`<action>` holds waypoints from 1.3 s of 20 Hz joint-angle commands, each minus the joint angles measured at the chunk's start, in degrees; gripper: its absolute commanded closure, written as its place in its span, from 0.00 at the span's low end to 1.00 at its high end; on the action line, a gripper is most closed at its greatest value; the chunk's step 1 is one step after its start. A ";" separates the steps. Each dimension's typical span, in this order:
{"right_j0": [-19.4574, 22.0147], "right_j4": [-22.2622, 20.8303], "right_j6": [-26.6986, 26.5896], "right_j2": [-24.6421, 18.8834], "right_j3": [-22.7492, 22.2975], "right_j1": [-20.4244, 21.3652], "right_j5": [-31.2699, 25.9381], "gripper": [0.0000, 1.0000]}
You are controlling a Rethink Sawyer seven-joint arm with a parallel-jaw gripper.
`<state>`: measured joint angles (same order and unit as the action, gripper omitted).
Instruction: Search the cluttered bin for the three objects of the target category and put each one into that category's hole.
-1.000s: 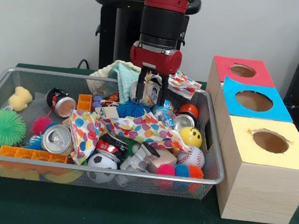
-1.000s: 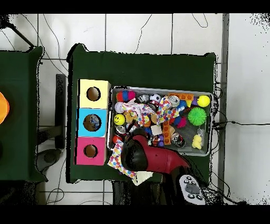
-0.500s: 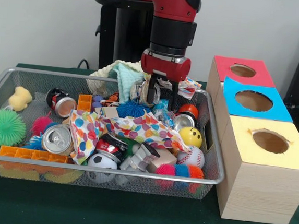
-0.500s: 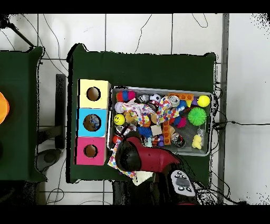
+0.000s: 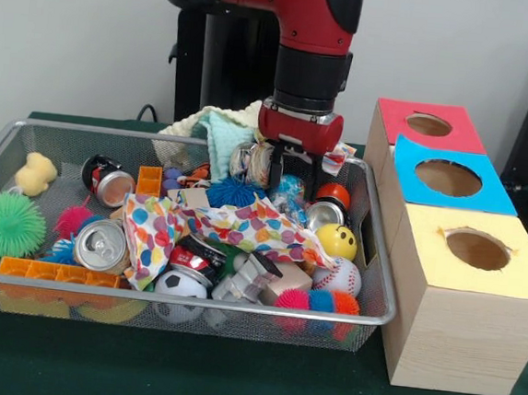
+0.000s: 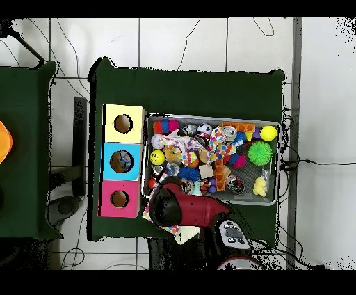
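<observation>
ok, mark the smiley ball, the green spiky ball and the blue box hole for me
smiley ball (image 5: 337,241), front view, on its yellow face.
green spiky ball (image 5: 5,226), front view, centre of the spikes.
blue box hole (image 5: 449,178), front view, middle of the round opening.

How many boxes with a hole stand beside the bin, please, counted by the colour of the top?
red box: 1
blue box: 1
yellow box: 1
Total: 3

No legible text, labels or nos. on cans, boxes or toys.
</observation>
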<state>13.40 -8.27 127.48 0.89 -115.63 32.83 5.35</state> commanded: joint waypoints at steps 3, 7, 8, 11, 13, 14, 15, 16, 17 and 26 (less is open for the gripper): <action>-0.38 0.44 7.23 -2.76 3.21 -4.29 4.37 0.00; 0.39 0.00 6.83 -3.34 4.73 -5.88 5.55 0.00; 0.19 0.21 6.95 -3.28 4.78 -5.97 5.71 0.00; -0.53 1.08 7.47 -2.90 4.64 -5.74 6.28 0.00; -1.11 1.79 8.00 -2.41 4.47 -5.54 7.18 0.00; -1.33 2.04 8.12 -2.16 4.53 -5.52 7.57 0.00; -1.69 2.53 8.34 -1.58 4.82 -5.60 8.22 0.00; -1.68 2.58 8.30 -1.42 5.16 -5.71 8.70 0.00; -1.38 2.52 8.20 -1.49 5.60 -5.87 9.04 0.00; -2.23 3.83 7.19 0.52 8.76 -4.06 7.85 0.00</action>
<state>11.22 -8.08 127.47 1.61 -114.79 29.84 10.19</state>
